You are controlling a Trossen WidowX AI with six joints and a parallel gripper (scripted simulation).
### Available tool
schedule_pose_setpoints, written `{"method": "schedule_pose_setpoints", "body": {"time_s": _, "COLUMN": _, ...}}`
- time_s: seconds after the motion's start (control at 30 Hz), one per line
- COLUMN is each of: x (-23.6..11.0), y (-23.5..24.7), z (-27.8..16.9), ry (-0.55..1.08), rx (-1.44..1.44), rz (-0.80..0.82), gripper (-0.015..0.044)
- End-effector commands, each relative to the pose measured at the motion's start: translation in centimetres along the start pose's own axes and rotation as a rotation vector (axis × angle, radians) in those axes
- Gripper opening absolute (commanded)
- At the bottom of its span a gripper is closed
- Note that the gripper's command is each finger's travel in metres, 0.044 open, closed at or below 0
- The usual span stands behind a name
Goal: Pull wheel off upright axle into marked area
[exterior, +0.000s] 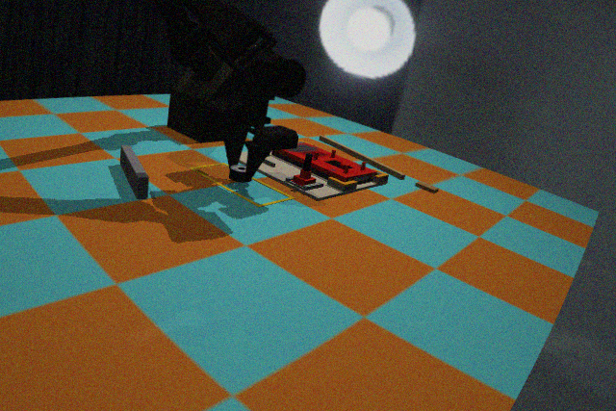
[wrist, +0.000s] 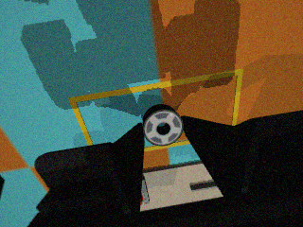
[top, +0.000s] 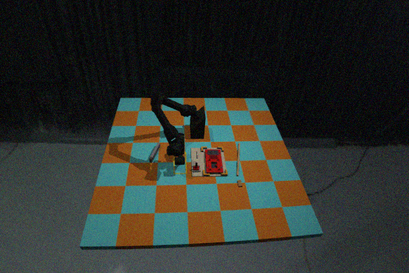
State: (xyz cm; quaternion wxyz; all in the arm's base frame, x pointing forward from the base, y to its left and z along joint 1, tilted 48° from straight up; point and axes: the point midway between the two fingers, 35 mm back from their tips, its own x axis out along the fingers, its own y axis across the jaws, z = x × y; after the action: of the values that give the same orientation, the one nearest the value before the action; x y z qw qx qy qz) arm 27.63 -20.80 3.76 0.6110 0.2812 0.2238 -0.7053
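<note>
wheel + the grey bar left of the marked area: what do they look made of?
Wheel, clamped in the gripper: dark outer band that looks like a rubber tyre, around a pale grey spoked hub with a centre hole, probably plastic or metal; the matte look leaves that open.
Grey bar: uniform matte grey, square-edged, no grain or shine; could be plastic or painted metal, cannot tell which.

The 1 black arm (top: 166, 121) bends down low. Its gripper (wrist: 163, 134) points at the table, with 2 fingers squeezed tight on the wheel (wrist: 163, 126).
</note>
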Motion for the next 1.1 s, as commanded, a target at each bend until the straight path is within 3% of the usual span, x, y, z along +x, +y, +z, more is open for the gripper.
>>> {"method": "schedule_pose_setpoints", "body": {"time_s": 0.0, "x": 1.1, "y": -0.2, "z": -0.2, "ry": 0.004, "rx": -0.011, "rz": -0.002, "gripper": 0.0}}
{"method": "schedule_pose_setpoints", "body": {"time_s": 0.07, "x": 1.1, "y": -0.2, "z": -0.2, "ry": 0.004, "rx": -0.011, "rz": -0.002, "gripper": 0.0}}
{"method": "schedule_pose_setpoints", "body": {"time_s": 0.43, "x": 0.7, "y": -0.2, "z": 0.0, "ry": -0.001, "rx": -0.002, "rz": -0.006, "gripper": 0.0289}}
{"method": "schedule_pose_setpoints", "body": {"time_s": 0.67, "x": -4.9, "y": -0.2, "z": 0.0, "ry": 0.006, "rx": -0.01, "rz": -0.002, "gripper": 0.03}}
{"method": "schedule_pose_setpoints", "body": {"time_s": 0.77, "x": -5.1, "y": -0.2, "z": 0.0, "ry": 0.006, "rx": -0.011, "rz": -0.002, "gripper": 0.03}}
{"method": "schedule_pose_setpoints", "body": {"time_s": 0.93, "x": -7.3, "y": -3.4, "z": -2.4, "ry": 0.021, "rx": -0.018, "rz": -0.001, "gripper": 0.0431}}
{"method": "schedule_pose_setpoints", "body": {"time_s": 1.07, "x": -9.6, "y": -7.6, "z": -3.8, "ry": 0.013, "rx": -0.015, "rz": -0.005, "gripper": 0.044}}
